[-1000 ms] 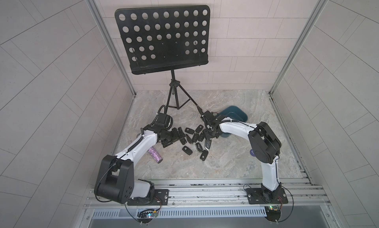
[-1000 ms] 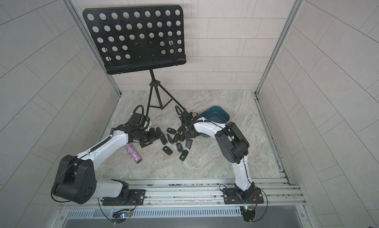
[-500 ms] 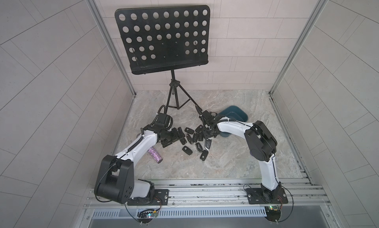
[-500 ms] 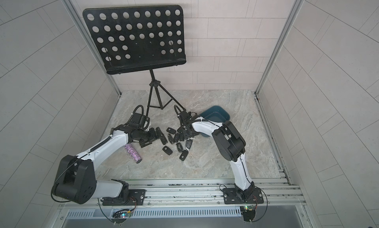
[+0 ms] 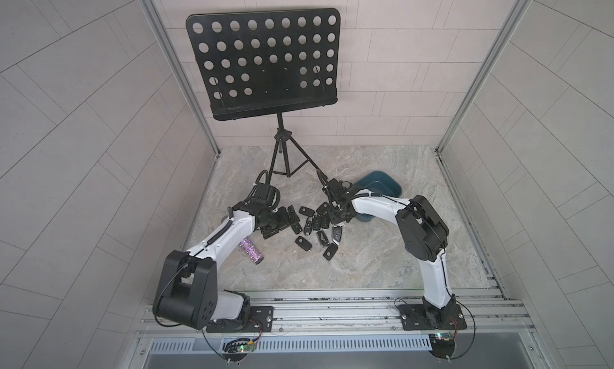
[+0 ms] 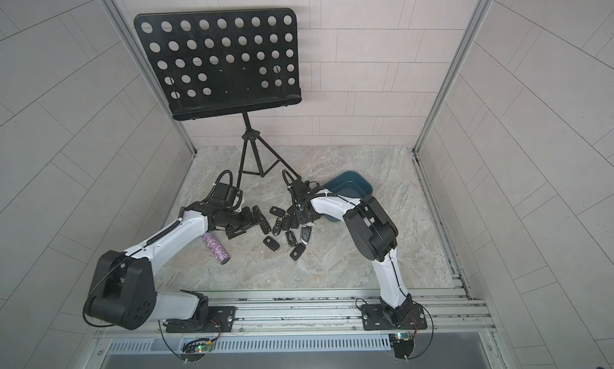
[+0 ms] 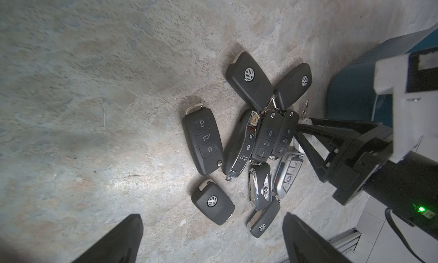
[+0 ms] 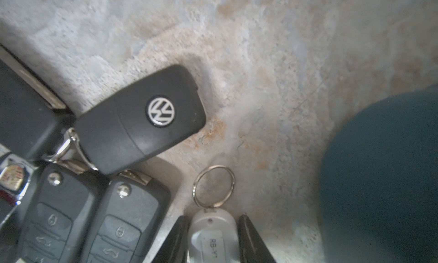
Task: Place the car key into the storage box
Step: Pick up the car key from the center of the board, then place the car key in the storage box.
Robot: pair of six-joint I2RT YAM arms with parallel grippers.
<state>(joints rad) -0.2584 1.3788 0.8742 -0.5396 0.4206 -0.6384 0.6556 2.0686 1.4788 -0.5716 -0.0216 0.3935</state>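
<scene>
Stone-look bench (image 5: 365, 257), grey-beige marbling, carries everything. Black perforated music stand (image 5: 262, 61) on a tripod at the back, left of centre. Two white-and-black arms reach in from the front rail.

Storage box (image 5: 382, 184) (image 6: 349, 184), dark teal: back right of the bench, upright. Its middle is partly hidden under the right forearm in both top views.

Left fingers (image 7: 123, 240) spread wide, gripping nothing, hovering low at the left edge of the key pile.

Right fingers (image 8: 180, 238) closed on the white key fob (image 8: 213, 235), one on each long side, down at bench level. Can't tell if it's lifted.

Purple glitter tube (image 5: 251, 250) lies on its side beside the left forearm, apart from the keys.

Pile of black car keys (image 5: 315, 224) mid-bench between the two arms, several overlapping. VW badge (image 7: 249, 74) shows on some.

White key fob sits at the box-side edge of the pile, near the box wall (image 8: 379, 179), outside it. Its split ring (image 8: 213, 186) lies flat on the bench at the fob's free end.
</scene>
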